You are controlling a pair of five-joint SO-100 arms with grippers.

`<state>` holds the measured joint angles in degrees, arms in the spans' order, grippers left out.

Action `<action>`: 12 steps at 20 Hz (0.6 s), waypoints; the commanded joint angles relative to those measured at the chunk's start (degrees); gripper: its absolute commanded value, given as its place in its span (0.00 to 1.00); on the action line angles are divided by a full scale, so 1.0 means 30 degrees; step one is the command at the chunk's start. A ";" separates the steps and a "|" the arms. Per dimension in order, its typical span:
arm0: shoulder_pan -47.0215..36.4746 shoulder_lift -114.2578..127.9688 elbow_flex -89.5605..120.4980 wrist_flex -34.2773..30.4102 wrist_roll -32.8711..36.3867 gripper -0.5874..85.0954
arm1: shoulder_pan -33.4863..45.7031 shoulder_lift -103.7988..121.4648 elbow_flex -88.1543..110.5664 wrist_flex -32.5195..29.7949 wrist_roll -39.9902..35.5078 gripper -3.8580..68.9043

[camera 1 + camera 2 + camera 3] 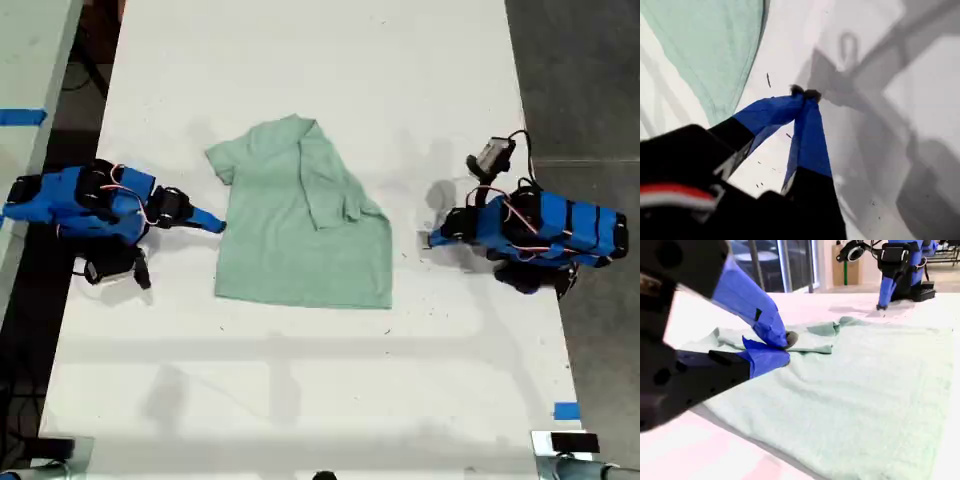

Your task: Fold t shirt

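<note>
The pale mint-green t shirt (290, 235) lies flat mid-table. Its side toward the exterior view's right is folded over the middle (330, 185), and one sleeve (222, 162) sticks out at the exterior view's left. My second gripper (216, 226) (785, 346) is shut, with its tips low at the t shirt's (855, 390) edge. I see no cloth lifted between them. My first gripper (434, 239) (803, 93) is shut over bare table at the exterior view's right. A gap separates it from the t shirt (710, 45).
The white table (300, 380) ends in dark floor at the exterior view's right edge. A second pale surface with blue tape (22, 116) stands at the exterior view's left. Blue tape (566, 410) marks the table's near right corner in that view.
</note>
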<state>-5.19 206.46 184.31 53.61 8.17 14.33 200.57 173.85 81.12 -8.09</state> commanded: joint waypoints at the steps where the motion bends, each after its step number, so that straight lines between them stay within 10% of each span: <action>1: 0.0322 0.0088 0.0117 0.1289 -0.3574 0.01 | -0.0205 0.0176 0.0615 -0.0117 0.0439 0.04; 12: -0.5127 -0.2754 -0.7383 0.3223 -0.0176 0.00 | -0.0146 0.0176 0.0615 -0.0117 0.0469 0.04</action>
<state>-13.71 204.43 168.93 62.93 3.52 14.33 200.57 173.85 81.12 -7.47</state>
